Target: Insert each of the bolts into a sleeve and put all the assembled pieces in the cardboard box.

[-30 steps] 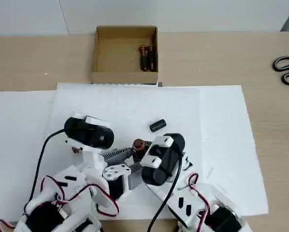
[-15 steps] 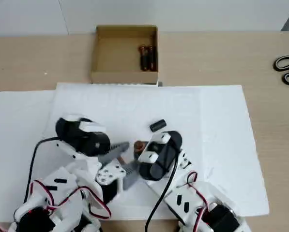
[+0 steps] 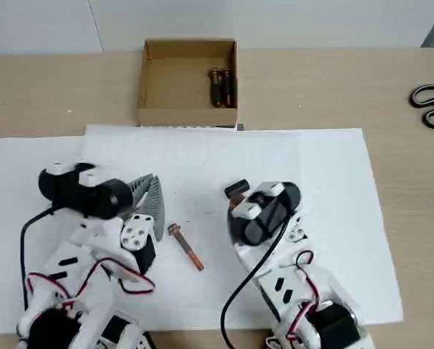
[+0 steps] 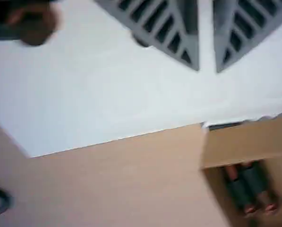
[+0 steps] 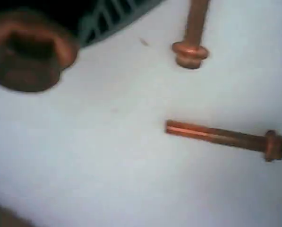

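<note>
My left gripper (image 3: 148, 183) hovers over the white paper at the left, its grey fingers (image 4: 178, 33) a narrow gap apart with nothing between them. A loose copper bolt (image 3: 185, 247) lies on the paper between the arms, and it lies flat as a bolt (image 5: 226, 137) in the right wrist view. A second bolt (image 5: 192, 35) rests near it. My right gripper (image 3: 237, 202) is shut on another bolt, whose head (image 5: 27, 59) looms close. A black sleeve (image 3: 236, 189) lies just beyond that gripper. The cardboard box (image 3: 153, 80) holds two assembled pieces (image 3: 220, 87).
White paper (image 3: 326, 182) covers the middle of the wooden table. Black scissors (image 3: 431, 102) lie at the far right edge. The box (image 4: 244, 142) stands past the paper's far edge, its left half bare.
The two grippers had met around a bolt at the paper's centre. My left arm has swung away to the left, uncovering a loose bolt. My right gripper moved back and right, keeping the bolt.
</note>
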`<state>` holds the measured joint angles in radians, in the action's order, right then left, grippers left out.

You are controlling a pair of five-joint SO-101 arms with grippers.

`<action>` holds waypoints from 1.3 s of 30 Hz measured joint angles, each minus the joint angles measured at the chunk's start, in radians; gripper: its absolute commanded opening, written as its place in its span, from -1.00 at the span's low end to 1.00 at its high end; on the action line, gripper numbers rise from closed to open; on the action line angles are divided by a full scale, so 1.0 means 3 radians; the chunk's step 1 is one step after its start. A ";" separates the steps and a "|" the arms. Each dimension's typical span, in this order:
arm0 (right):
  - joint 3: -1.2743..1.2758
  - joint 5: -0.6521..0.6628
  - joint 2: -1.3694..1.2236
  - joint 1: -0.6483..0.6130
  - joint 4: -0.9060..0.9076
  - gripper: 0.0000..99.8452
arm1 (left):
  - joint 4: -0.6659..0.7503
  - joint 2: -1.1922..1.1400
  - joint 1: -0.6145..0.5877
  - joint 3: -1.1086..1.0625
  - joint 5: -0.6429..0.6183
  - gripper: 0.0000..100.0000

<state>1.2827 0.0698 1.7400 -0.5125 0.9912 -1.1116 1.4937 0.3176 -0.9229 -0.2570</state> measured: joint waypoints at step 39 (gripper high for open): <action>0.0153 -0.0624 -0.0010 0.0235 0.0000 -0.99 | 0.1023 -0.0020 -0.1161 -0.2230 0.0026 -0.99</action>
<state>1.3288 -0.1174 1.7369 -0.4419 0.9912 -0.8048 1.4876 -0.0307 -1.5919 -0.2493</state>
